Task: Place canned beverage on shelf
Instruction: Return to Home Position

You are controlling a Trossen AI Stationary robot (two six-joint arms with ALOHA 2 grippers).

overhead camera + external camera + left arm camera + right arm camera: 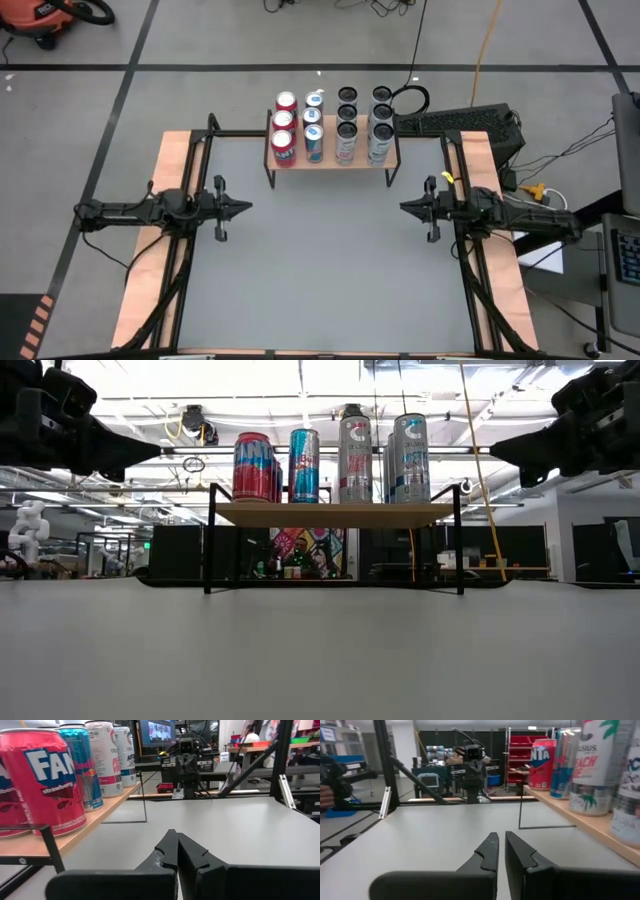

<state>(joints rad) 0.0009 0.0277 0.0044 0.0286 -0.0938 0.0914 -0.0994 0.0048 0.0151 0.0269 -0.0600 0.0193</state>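
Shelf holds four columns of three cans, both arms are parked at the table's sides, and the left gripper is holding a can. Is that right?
Not quite: the left gripper holds nothing. The left wrist view shows its fingers shut together, no can between them. The shelf does carry four columns of three cans, and both arms are parked, the right gripper empty too.

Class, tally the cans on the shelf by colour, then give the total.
Red cans: 3
Blue cans: 3
White-pink cans: 3
White-blue cans: 3
Total: 12 cans on the shelf
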